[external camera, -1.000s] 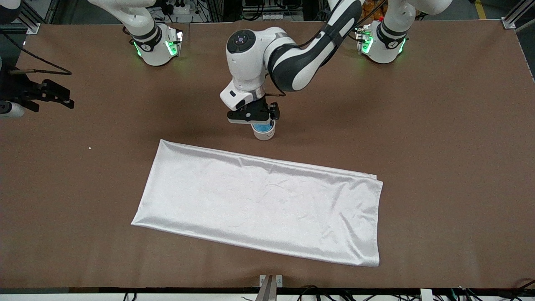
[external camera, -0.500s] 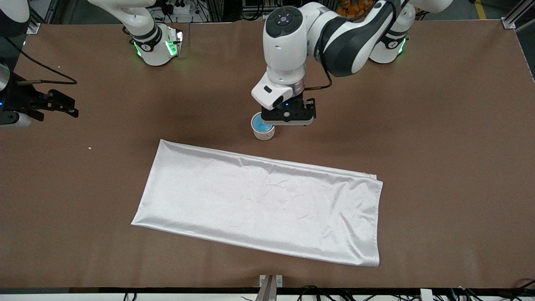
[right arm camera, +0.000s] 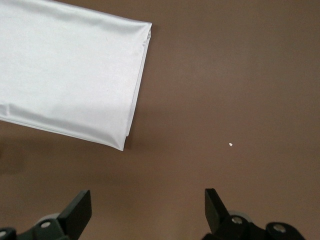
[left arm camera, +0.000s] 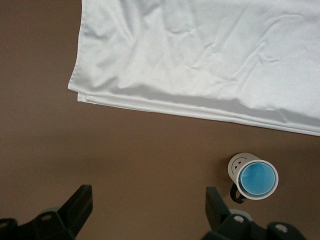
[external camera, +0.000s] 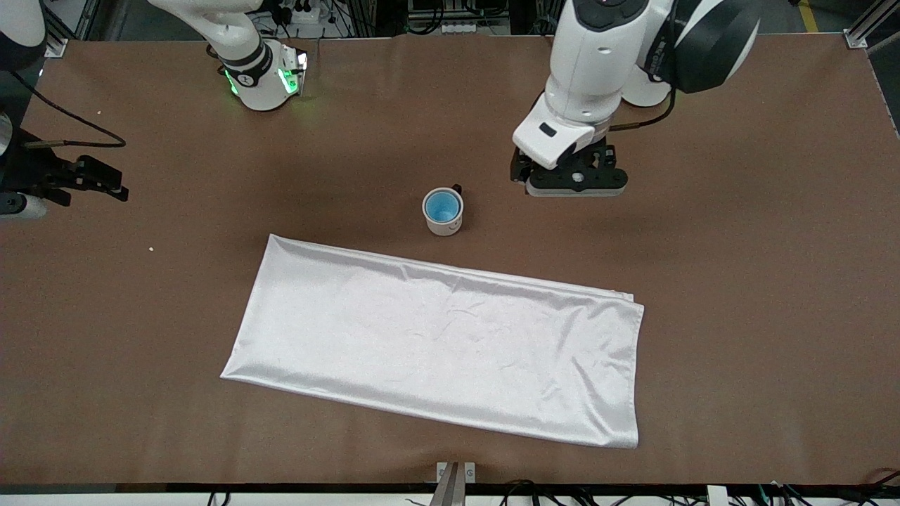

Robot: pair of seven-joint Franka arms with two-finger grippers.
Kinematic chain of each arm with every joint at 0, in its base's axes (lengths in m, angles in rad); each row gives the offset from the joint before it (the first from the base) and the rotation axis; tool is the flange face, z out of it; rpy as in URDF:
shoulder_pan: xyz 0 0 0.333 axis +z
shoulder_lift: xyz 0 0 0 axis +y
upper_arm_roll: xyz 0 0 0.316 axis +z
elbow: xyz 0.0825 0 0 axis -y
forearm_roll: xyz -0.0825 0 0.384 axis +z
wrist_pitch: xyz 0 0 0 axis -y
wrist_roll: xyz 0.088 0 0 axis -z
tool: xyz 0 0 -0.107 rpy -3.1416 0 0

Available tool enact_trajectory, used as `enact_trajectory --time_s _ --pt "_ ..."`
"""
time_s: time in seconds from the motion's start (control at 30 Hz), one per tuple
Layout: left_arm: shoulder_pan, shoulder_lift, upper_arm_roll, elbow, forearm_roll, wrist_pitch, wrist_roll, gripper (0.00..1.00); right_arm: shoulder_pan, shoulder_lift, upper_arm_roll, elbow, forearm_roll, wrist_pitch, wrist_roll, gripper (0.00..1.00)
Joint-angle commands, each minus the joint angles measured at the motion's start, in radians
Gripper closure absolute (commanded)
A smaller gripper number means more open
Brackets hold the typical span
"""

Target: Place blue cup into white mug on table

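Both jaws spread, empty; one blue cup [external camera: 443,206] (nested) in one white mug [external camera: 444,223]

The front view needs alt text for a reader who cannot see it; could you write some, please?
A blue cup sits inside a white mug on a brown table, beside a white cloth. The open left gripper hangs nearby, empty.

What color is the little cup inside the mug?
Bright blue. The blue cup sits inside the white mug; the left wrist view shows it best.
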Motion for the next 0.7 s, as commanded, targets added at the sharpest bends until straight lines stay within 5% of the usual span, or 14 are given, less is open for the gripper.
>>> enact_trajectory --time_s 0.0,0.67 --pt "0.054 -0.115 -0.010 -0.120 -0.038 0.015 0.054 0.00 -0.015 -0.021 0.004 -0.001 0.004 0.010 0.022 0.00" --pt "0.261 -0.209 0.000 -0.169 -0.113 -0.018 0.298 0.00 0.027 -0.024 -0.010 0.106 0.011 -0.048 0.012 0.00"
